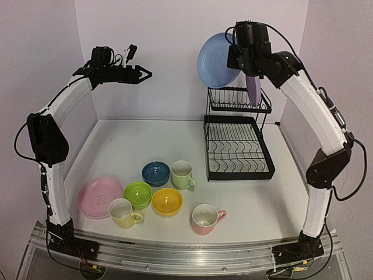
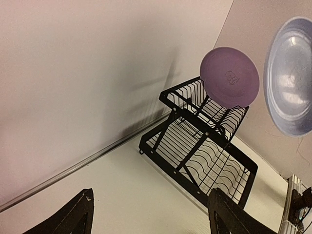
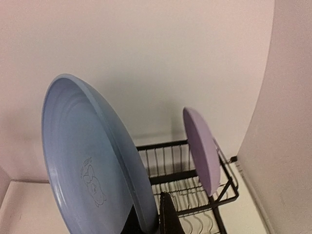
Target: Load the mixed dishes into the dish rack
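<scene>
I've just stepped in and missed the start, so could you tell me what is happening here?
The right gripper holds the blue plate on edge above the dish rack, whose upper shelf already carries the lilac plate. The left gripper hangs open and empty. Waiting on the table: pink plate, green bowl, yellow bowl, dark blue bowl, pale green mug, yellow mug and pink mug.

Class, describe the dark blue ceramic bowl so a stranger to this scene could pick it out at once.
Start at the black wire dish rack on the right. Left of its lower tray stands a pale green ceramic mug, with the dark blue ceramic bowl at that mug's left. Its neighbours, a bright green bowl and a yellow bowl, are far lighter.
</scene>
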`<act>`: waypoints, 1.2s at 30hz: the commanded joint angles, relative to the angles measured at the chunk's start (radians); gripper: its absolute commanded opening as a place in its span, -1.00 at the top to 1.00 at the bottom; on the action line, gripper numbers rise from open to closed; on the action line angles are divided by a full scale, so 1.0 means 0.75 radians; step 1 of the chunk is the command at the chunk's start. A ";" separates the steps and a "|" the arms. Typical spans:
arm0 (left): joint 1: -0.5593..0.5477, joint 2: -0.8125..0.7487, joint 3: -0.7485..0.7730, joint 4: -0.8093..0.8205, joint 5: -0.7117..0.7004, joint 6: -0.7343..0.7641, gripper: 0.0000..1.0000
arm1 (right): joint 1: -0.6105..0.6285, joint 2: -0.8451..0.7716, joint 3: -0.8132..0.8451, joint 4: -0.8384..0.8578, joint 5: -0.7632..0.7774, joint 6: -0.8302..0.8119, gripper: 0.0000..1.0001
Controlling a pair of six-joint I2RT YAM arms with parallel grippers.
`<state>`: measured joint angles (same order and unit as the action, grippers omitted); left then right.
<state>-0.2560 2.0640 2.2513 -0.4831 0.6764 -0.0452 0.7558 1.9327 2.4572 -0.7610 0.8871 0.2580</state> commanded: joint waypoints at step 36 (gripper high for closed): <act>0.047 -0.062 -0.032 -0.049 0.022 0.029 -0.59 | -0.140 0.381 -0.049 0.996 0.772 -1.160 1.00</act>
<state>-0.2277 2.0621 2.2286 -0.5267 0.6788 -0.0239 0.6461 2.2153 2.4379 -0.0823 1.4197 -0.6531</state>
